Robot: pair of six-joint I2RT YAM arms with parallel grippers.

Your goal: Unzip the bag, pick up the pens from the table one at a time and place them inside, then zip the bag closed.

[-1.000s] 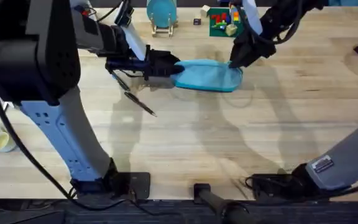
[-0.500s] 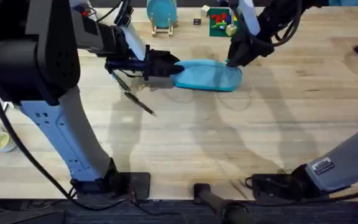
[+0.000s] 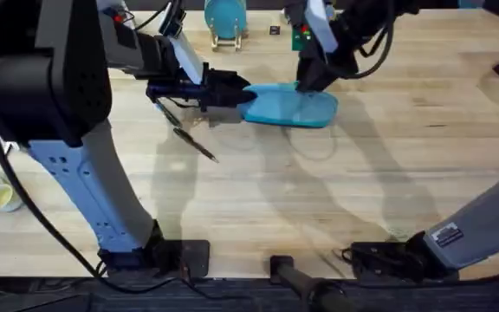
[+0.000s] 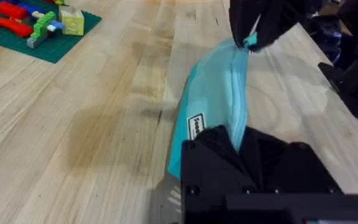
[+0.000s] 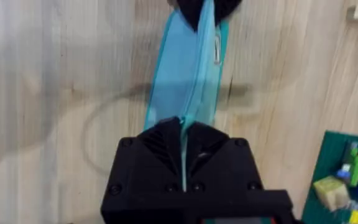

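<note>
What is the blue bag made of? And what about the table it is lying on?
The bag looks like soft matte cloth: it sags and creases where the left gripper pinches its end. The table looks like pale wood with a smooth finish, showing plank stripes and grain, though the exact coating is unclear.

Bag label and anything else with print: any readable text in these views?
Bag side tag: white with dark print, too blurred to read.
Same tag in the right wrist view: print too small to read.
White sticker on the right arm's base link: dark marks, not legible.
No other text, numbers or signs can be read.
</note>
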